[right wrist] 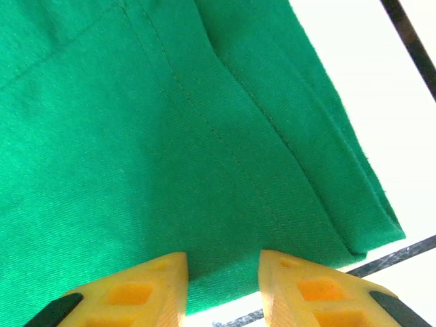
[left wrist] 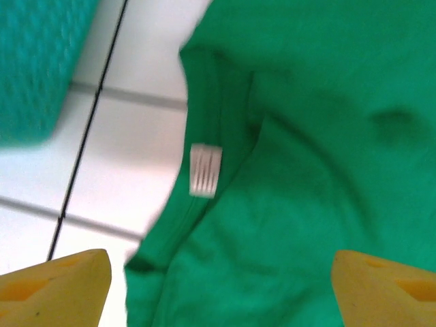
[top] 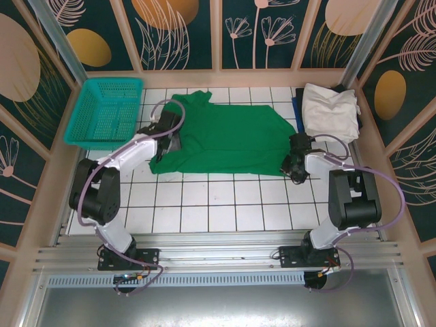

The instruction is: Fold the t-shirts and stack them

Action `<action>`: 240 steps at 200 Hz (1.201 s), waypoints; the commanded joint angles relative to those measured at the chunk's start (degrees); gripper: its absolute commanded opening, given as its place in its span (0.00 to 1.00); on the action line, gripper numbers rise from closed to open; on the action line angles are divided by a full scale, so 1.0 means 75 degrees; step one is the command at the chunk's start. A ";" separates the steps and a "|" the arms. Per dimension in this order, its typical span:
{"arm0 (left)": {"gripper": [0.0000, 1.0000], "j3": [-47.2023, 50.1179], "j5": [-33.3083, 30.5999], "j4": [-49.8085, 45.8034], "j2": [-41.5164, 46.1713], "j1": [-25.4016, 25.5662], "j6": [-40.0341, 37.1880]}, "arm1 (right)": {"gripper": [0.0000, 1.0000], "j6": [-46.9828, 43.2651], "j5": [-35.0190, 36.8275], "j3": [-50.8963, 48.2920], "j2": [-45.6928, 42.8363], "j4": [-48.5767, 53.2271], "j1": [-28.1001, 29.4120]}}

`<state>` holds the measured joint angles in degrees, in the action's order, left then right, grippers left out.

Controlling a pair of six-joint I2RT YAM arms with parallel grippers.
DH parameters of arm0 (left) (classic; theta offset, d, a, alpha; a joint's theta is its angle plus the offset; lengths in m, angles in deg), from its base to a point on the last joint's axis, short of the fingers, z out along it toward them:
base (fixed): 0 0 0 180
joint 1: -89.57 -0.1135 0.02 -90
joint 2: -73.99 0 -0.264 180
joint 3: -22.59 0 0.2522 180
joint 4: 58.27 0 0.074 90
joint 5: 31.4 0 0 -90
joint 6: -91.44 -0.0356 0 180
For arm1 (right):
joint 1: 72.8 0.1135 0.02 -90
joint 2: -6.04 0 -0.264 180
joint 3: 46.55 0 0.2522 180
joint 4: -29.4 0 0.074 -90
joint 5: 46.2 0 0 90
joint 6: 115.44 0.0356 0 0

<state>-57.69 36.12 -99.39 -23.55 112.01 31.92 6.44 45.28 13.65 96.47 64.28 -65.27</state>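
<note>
Tiled white tabletop (top: 225, 204) free up front; emerald green cloth t-shirt (top: 225, 139); left gripper (left wrist: 218, 279) wide open over collar (left wrist: 216, 88); right gripper (right wrist: 221, 272) part-open at hem (right wrist: 327, 204).

My right tool (right wrist: 221, 276) low over the green t-shirt (right wrist: 136, 136), yellow fingertips (right wrist: 136, 296) slightly apart at its stitched hem, white tiled counter (right wrist: 368, 102) on the right

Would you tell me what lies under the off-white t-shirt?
Beneath the off-white t-shirt, blue cloth and black cloth peek out; the rest of them is covered.
</note>
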 commanded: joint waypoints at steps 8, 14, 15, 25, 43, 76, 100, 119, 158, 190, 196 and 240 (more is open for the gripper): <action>0.79 0.1122 0.0470 0.0330 0.0409 -0.0038 0.0553 | 0.34 -0.0007 0.0335 -0.0320 -0.0214 0.0050 -0.0272; 0.78 0.1296 0.0469 0.0385 0.0440 -0.0035 0.0596 | 0.34 -0.0036 0.0375 -0.0320 -0.0222 0.0086 -0.0335; 0.77 0.1321 0.0473 0.0393 0.0441 -0.0031 0.0604 | 0.34 -0.0040 0.0376 -0.0320 -0.0228 0.0094 -0.0341; 0.73 0.1581 0.0452 0.0415 0.0483 -0.0033 0.0666 | 0.34 -0.0107 0.0410 -0.0332 -0.0279 0.0144 -0.0439; 0.64 0.1837 0.0358 0.0411 0.0542 -0.0038 0.0717 | 0.34 -0.0214 0.0471 -0.0308 -0.0420 0.0297 -0.0555; 0.50 0.2035 0.0338 0.0344 0.0568 -0.0047 0.0735 | 0.35 -0.0287 0.0146 -0.0042 -0.0998 0.0491 -0.0459; 0.34 0.2151 0.0319 0.0350 0.0542 -0.0061 0.0800 | 0.37 -0.0254 -0.0393 0.0015 -0.1124 -0.0031 -0.0209; 0.24 0.2219 0.0505 0.0518 0.0442 -0.0073 0.0799 | 0.37 -0.0332 -0.0407 0.0178 -0.0664 -0.0294 -0.0136; 0.00 0.2128 0.0524 0.0336 0.0489 -0.0362 0.0812 | 0.37 -0.0420 -0.0121 0.0322 0.0372 -0.0293 -0.0142; 0.00 0.2258 0.0406 0.0075 0.1190 -0.0681 0.0881 | 0.37 -0.0258 -0.0005 -0.0302 0.0223 -0.0422 -0.0172; 0.00 0.2293 0.0371 -0.0010 0.1315 -0.0724 0.0909 | 0.37 -0.0234 -0.0031 -0.0413 0.0145 -0.0444 -0.0171; 0.00 0.2606 0.0148 -0.0558 0.2447 -0.0861 0.1104 | 0.37 -0.0226 0.0235 -0.0731 -0.0460 0.0194 -0.0145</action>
<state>-39.53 40.38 -98.29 -9.32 106.65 38.70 4.47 43.73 10.65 95.23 58.56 -66.43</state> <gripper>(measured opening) 0.054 0.371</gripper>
